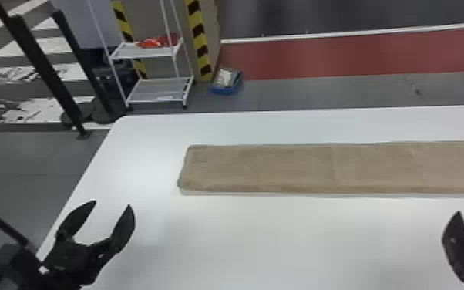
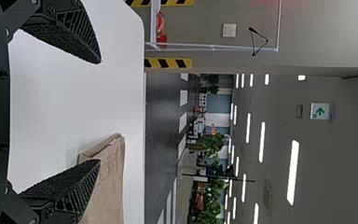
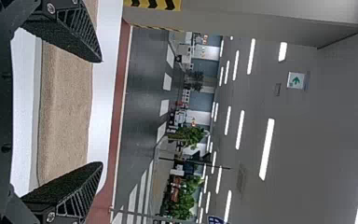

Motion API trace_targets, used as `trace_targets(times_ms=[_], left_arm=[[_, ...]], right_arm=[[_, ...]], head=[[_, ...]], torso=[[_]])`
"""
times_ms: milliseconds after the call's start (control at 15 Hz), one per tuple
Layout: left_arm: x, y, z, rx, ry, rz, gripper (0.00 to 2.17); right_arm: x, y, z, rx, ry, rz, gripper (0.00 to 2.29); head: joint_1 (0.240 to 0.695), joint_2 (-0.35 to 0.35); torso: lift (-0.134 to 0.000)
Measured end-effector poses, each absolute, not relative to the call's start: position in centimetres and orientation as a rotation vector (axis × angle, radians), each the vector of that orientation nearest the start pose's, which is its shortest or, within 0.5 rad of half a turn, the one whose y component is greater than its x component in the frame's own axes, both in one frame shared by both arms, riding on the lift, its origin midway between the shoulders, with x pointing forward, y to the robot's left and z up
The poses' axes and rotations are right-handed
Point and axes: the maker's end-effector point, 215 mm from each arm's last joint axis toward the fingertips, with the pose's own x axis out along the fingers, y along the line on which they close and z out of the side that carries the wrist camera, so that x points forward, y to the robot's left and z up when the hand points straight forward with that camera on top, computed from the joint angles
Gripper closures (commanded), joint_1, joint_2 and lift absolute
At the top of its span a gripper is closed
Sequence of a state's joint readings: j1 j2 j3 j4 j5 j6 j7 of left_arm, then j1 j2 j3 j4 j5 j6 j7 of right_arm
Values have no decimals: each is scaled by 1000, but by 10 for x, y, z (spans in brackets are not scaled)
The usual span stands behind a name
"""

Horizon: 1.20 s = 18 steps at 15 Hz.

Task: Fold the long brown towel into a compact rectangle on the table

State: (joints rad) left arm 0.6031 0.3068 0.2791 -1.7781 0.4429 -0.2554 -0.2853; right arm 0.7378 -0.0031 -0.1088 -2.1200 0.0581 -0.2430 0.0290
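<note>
My left pincer (image 1: 112,204) is spread wide at 10 o'clock over the white surface (image 1: 281,239); my right pincer (image 1: 454,245), towards 2 o'clock, gapes too. The long brown towel (image 1: 335,169) lies in a flat strip from about 11 to 2 o'clock, apart from both.
</note>
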Motion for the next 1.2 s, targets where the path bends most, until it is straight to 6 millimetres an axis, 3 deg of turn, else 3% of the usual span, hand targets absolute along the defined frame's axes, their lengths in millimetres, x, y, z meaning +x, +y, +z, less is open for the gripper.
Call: trace_targets(times_ms=[1200], left_arm=[[395, 394, -384, -29, 51, -77, 134]], right_arm=[[371, -272, -322, -135, -47, -38, 97]], head=[[695, 181]], torso=[[-123]])
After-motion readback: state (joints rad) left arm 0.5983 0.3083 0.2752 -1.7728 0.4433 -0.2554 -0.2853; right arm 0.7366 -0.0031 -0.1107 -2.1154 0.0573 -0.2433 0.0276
